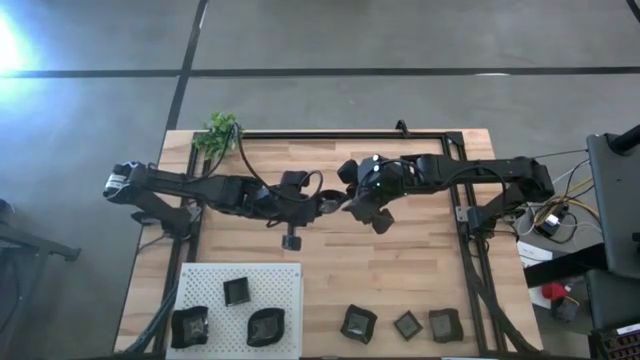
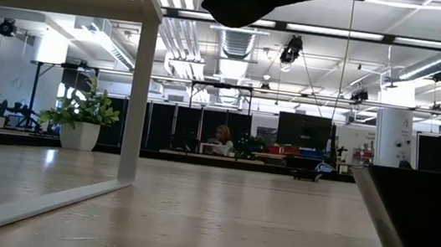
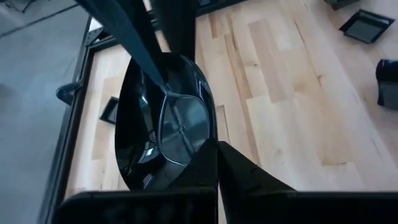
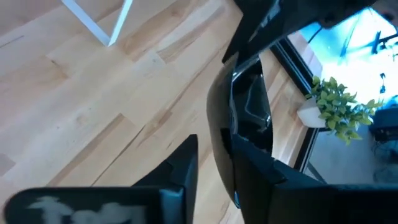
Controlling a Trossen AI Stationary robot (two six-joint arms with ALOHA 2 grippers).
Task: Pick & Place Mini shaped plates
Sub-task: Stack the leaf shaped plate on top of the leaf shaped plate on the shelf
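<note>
Above mid-desk (image 1: 400,260), the left pincer (image 1: 335,205) is clenched on a black plate (image 3: 165,124). The right pincer (image 1: 352,203), just beside it, touches the same plate; whether it grips cannot be told.

Left gripper (image 3: 214,163) clamps glossy black plate (image 3: 168,124) above table (image 3: 280,93).

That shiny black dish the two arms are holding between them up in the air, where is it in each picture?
High view: the black dish is mid-table, between both grippers.
Low view: dark shape at top centre.
Left wrist view: centre.
Right wrist view: centre-right.
Shared landmark: the green plant, also in the right wrist view.
</note>
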